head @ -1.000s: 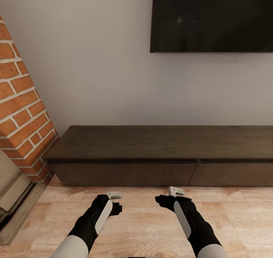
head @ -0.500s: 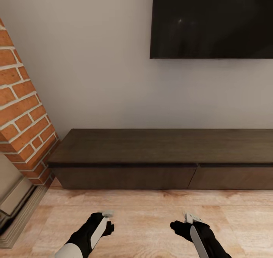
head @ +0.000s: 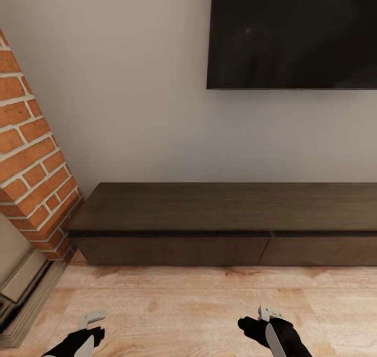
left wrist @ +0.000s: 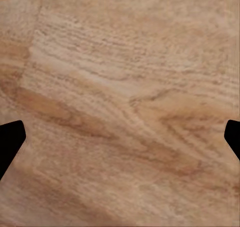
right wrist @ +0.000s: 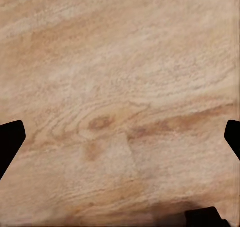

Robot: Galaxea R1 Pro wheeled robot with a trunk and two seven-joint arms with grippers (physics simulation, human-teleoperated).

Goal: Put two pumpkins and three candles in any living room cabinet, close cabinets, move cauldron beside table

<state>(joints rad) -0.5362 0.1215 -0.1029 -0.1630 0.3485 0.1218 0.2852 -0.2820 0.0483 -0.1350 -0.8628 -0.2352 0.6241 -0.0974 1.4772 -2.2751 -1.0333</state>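
The long, low dark-brown cabinet (head: pixel 209 205) stands against the wall ahead, and both of its flat drawer fronts (head: pixel 173 251) are closed. My left gripper (head: pixel 91 319) and right gripper (head: pixel 268 313) hang low over the wooden floor, well short of the cabinet. In the left wrist view the left gripper (left wrist: pixel 120 137) is open, its dark fingertips (left wrist: pixel 10 142) far apart over bare floorboards. The right gripper (right wrist: pixel 120 137) is open in the same way, holding nothing. The pumpkins, candles, cauldron and table are out of view.
A red brick fireplace column (head: pixel 31 152) with a stepped hearth (head: pixel 31 294) stands at the left beside the cabinet's end. A black television (head: pixel 293 32) hangs on the wall above. Light wooden floor (head: pixel 183 304) stretches between me and the cabinet.
The whole view has shifted, so the camera has moved. Both arms have drawn back toward the picture's lower edge, and the left gripper has swung out to the left. The cabinet stays closed.
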